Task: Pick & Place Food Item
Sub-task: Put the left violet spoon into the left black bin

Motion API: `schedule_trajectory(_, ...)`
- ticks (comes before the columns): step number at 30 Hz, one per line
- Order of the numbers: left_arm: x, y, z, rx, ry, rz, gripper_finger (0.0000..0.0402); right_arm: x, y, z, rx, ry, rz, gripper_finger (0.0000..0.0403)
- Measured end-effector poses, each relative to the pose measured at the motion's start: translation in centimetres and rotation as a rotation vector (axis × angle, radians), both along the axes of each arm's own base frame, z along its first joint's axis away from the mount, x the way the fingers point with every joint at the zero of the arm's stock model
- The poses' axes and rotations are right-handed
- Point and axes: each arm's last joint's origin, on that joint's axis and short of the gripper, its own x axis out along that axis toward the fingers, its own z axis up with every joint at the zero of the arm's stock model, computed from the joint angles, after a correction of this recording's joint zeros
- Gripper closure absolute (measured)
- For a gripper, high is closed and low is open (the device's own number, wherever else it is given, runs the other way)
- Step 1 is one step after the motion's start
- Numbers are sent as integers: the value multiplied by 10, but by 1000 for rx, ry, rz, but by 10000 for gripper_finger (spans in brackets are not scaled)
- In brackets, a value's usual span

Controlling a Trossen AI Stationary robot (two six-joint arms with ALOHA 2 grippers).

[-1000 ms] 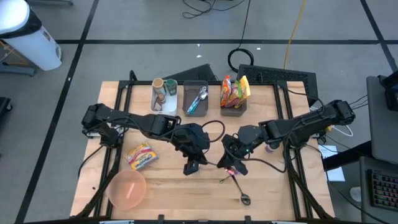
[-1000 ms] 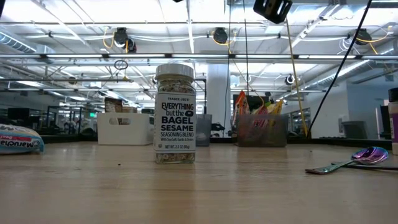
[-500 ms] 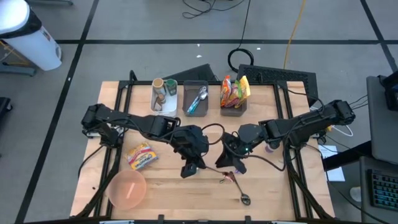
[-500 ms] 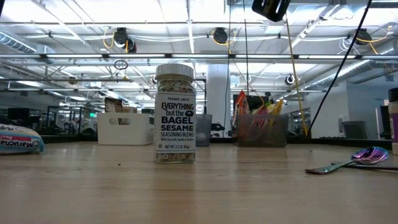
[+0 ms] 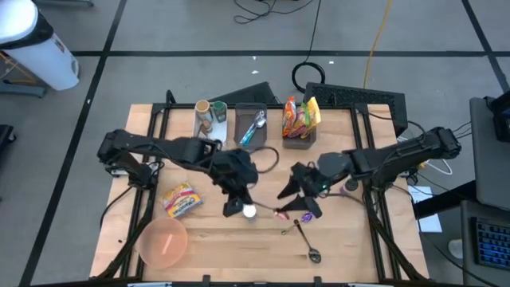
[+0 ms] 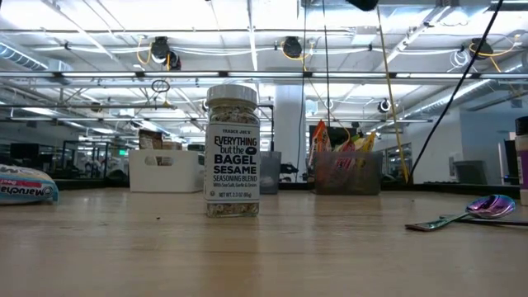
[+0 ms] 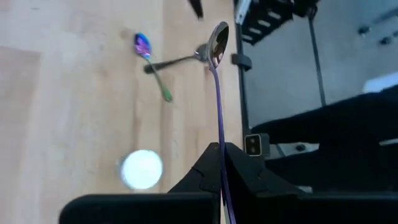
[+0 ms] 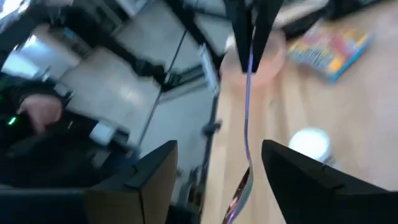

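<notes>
Shifting toward 9 o'clock, the left end effector (image 7: 219, 155) is uncovering the bagel seasoning jar (image 6: 232, 153), which is standing upright on the worktop (image 6: 330, 247) at its 3 o'clock. It is clenching a spoon (image 7: 216, 93) by the handle, having just taken it over from the right end effector (image 8: 219, 152), which is gaping wide around it.
</notes>
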Motion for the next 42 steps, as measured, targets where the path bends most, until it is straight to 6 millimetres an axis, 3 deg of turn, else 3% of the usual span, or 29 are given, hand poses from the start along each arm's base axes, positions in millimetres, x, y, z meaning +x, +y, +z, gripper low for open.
schedule_trajectory(9, -41, 24, 49, 61, -166, 126, 397, -31, -9, 32, -187, -186, -265, 176)
schedule_trajectory(15, -60, 34, 78, 83, -363, 212, 397, -52, 4, 48, -316, -303, -441, 177)
schedule_trajectory(19, -59, 34, 89, 64, -514, 213, 397, -55, 16, 58, -349, -414, -431, 175)
schedule_trajectory(28, -37, 31, 57, -46, -622, 207, 397, -60, 37, 60, -369, -496, -443, 183)
schedule_trajectory(33, -29, 31, 40, -117, -687, 235, 397, -66, 42, 39, -299, -649, -554, 183)
schedule_trajectory(38, -26, 31, 26, -155, -736, 285, 397, -80, 33, 12, -144, -819, -658, 188)
schedule_trajectory(42, -24, 33, 15, -155, -733, 368, 397, -89, 27, 5, -104, -893, -710, 195)
